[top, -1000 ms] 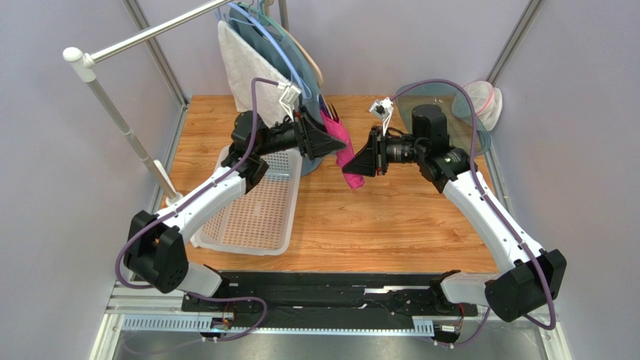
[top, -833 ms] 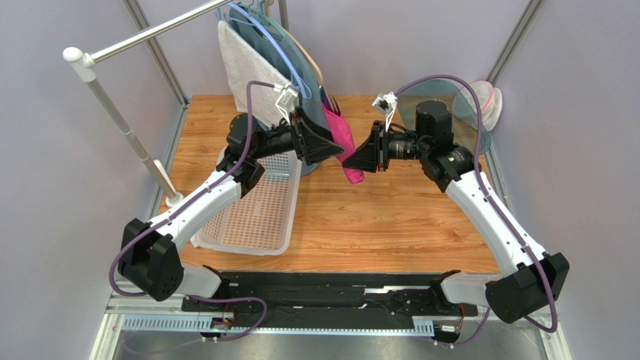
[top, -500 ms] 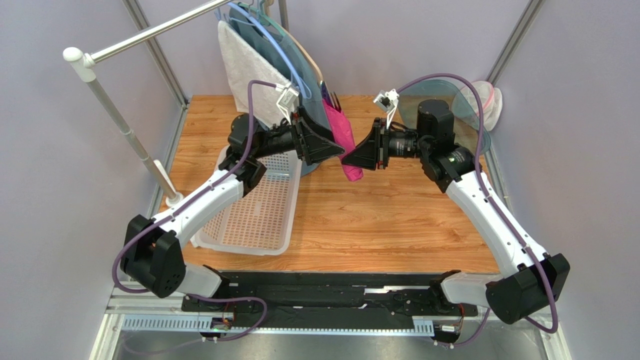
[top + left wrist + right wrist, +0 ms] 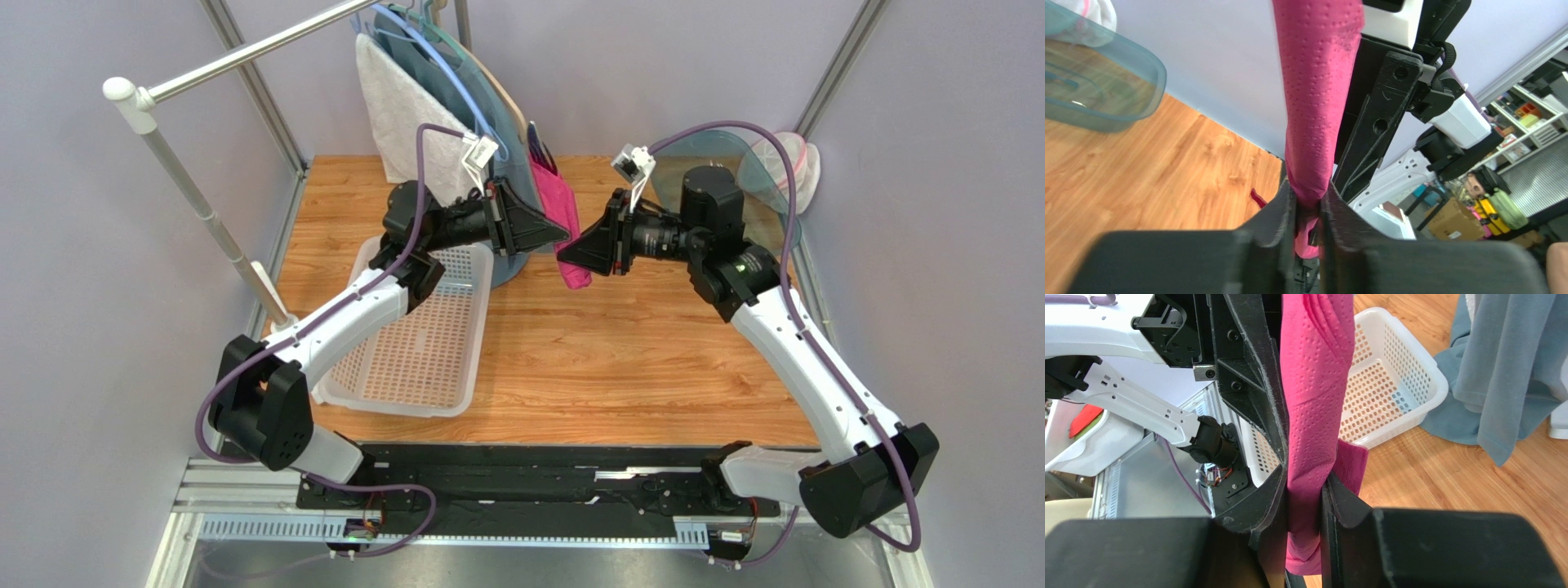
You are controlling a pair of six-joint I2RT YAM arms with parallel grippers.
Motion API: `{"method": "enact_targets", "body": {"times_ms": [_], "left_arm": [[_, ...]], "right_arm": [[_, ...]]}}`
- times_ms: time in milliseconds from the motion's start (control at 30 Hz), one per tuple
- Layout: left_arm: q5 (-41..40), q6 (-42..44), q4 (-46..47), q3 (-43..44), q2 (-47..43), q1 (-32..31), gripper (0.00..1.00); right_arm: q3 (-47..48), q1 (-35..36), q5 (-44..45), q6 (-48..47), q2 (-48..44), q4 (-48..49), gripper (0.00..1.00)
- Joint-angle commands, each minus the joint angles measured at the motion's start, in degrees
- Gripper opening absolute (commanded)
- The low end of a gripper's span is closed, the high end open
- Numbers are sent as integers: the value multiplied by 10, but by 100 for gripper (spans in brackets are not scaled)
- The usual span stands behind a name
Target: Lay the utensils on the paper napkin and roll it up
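Just right of the white mesh plastic basket [image 4: 417,355], both arms meet in mid-air. The left gripper [image 4: 562,232] and right gripper [image 4: 572,252] each pinch the napkin [image 4: 555,196] with jaws narrow, likely to keep the roll tight. It's a slim, dimpled magenta paper tube, soft and creased, with the utensils wrapped inside, their dark ends sticking out.

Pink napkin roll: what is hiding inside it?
The utensils, their dark ends sticking out of the paper napkin, pinched by the left gripper and the right gripper. The rest of them is hidden by the paper.
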Motion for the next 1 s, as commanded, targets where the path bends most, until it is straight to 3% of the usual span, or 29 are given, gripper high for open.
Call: {"method": "enact_targets", "body": {"times_ms": [0, 100, 133, 233, 333, 467, 600, 700, 800, 933, 967], "left_arm": [[-17, -5, 33, 22, 7, 1, 1], [-1, -8, 60, 24, 9, 3, 0], [6, -11, 81, 26, 10, 4, 0], [38, -20, 116, 36, 13, 6, 0], [67, -32, 134, 48, 14, 6, 0], [89, -46, 155, 54, 11, 5, 0], [113, -53, 172, 65, 7, -2, 0], [118, -58, 177, 71, 3, -7, 0], [114, -58, 181, 71, 1, -7, 0], [101, -53, 167, 70, 2, -7, 0], [95, -39, 157, 69, -1, -7, 0]], "right_arm": [[24, 21, 0, -41, -31, 7, 0], [30, 21, -6, -45, -28, -7, 4], [31, 19, -14, -47, -28, -13, 18], [24, 15, -34, -48, -29, -30, 49], [19, 5, -53, -49, -31, -43, 64], [29, 1, -79, -62, -23, -47, 65], [31, 1, -110, -55, -9, -38, 64], [28, 1, -130, -38, -1, -21, 53], [26, 1, -146, -14, 2, -1, 35], [24, 2, -124, -3, -2, 3, 0], [24, 1, -107, -2, -6, -3, 0]]}}
